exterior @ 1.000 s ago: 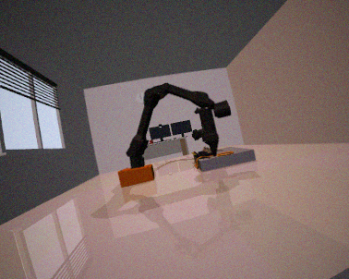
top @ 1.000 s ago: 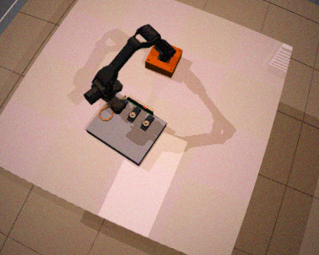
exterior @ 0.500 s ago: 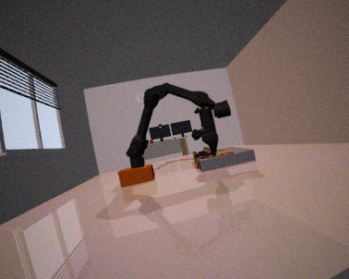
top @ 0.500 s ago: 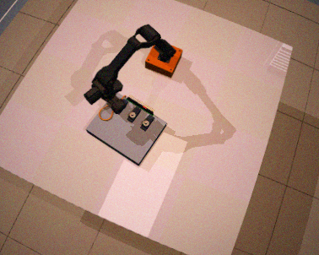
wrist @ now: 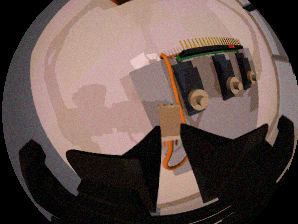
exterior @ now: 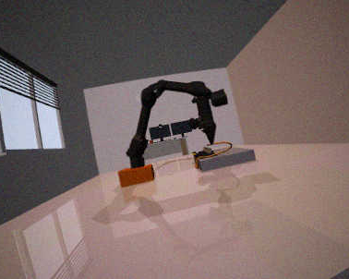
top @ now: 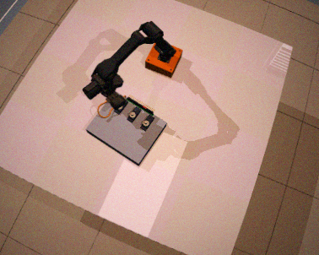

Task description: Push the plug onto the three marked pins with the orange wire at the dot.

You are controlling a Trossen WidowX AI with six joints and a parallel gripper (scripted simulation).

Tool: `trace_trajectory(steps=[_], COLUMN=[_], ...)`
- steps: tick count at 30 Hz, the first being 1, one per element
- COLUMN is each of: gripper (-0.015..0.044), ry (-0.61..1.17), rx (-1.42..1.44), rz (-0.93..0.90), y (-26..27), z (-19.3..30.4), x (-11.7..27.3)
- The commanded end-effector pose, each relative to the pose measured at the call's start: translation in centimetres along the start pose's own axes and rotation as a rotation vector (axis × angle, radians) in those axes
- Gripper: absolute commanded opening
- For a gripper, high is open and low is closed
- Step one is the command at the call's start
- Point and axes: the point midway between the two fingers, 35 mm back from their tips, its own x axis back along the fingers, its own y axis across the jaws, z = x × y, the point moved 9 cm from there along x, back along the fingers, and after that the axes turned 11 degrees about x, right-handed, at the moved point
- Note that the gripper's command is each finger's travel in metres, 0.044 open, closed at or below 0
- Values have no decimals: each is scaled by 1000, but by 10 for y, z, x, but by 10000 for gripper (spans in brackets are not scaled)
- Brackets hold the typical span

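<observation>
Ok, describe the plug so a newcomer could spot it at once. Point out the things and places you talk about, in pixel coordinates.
On the grey holder point(top: 112, 137) point(exterior: 229, 160) point(wrist: 150, 82) side of the wrist view, look down to the gripper point(wrist: 169, 128). The plug point(wrist: 170, 119) is the small tan block between its fingertips. Unlike the dark servos point(wrist: 192, 87) with round tan horns, it trails an orange lead point(wrist: 172, 75).
</observation>
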Motion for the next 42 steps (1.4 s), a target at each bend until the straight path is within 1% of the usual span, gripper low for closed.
trace_trajectory(steps=[1, 42], gripper=[0, 0], ry=[0, -10], rx=[-88, -1299], rz=[0, -1], y=[-7, -83], z=[-4, -66], x=[4, 12])
